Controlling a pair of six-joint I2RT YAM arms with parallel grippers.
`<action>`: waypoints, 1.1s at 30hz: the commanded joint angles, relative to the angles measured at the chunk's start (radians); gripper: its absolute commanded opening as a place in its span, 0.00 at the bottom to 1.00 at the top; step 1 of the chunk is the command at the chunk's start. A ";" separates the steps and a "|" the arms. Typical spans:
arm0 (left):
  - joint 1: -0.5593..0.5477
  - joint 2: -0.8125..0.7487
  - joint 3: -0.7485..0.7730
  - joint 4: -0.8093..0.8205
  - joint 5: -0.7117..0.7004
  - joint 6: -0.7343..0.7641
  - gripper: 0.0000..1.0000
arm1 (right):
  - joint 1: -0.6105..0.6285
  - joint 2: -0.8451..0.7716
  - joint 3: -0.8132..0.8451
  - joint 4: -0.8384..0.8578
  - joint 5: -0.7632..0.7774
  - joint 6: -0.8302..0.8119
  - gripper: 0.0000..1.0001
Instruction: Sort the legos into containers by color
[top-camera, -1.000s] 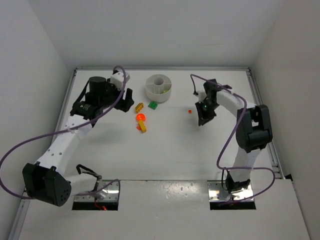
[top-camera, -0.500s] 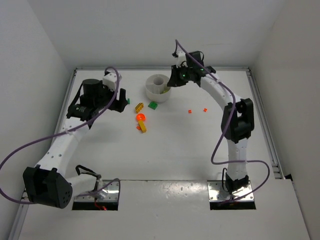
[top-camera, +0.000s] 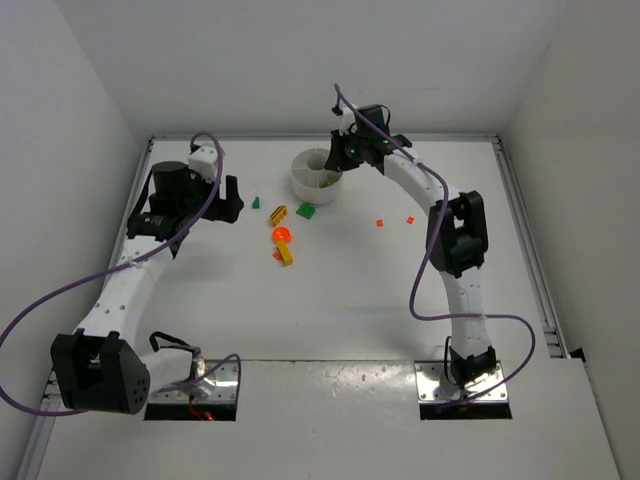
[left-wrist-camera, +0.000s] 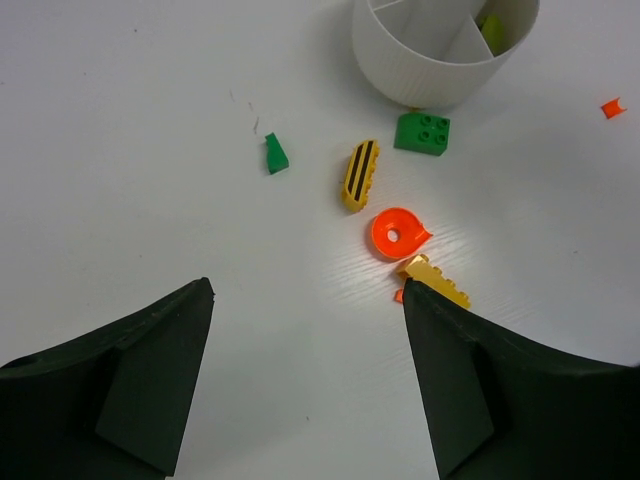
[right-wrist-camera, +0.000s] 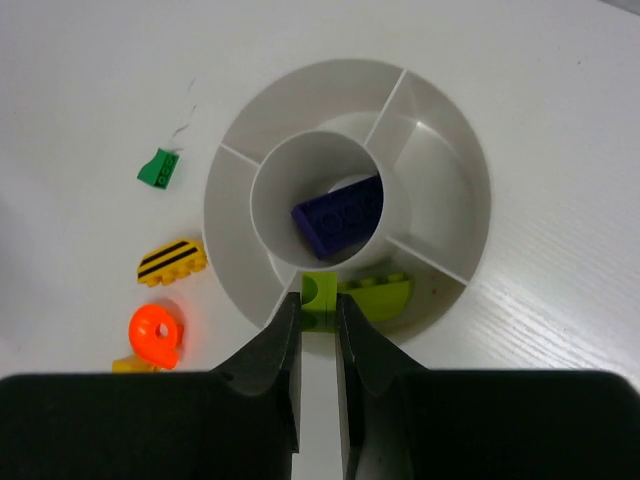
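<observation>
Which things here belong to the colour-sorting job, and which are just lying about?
Job: white divided dish; purple brick in its centre well; lime brick in an outer compartment; lime piece in the right pincer; on the table, green brick, small green piece, striped yellow brick, orange round piece, plain yellow brick, red bit.
Lying about: purple cable, metal base plate.

One lego (right-wrist-camera: 338, 218) lies in the centre well (right-wrist-camera: 300, 172) of the dish (right-wrist-camera: 472, 180), another (right-wrist-camera: 382, 295) in a wedge (right-wrist-camera: 428, 288), others (right-wrist-camera: 172, 262) on the table (right-wrist-camera: 560, 90).
</observation>
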 joint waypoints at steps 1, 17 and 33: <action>0.031 -0.005 -0.015 0.043 0.031 -0.011 0.82 | 0.018 0.030 0.063 0.044 0.047 0.013 0.03; 0.059 -0.005 -0.057 0.072 0.062 -0.001 0.84 | 0.038 -0.046 -0.050 0.068 0.075 -0.010 0.04; 0.059 -0.005 -0.066 0.092 0.080 -0.001 0.86 | 0.038 -0.037 -0.038 0.081 0.092 -0.020 0.42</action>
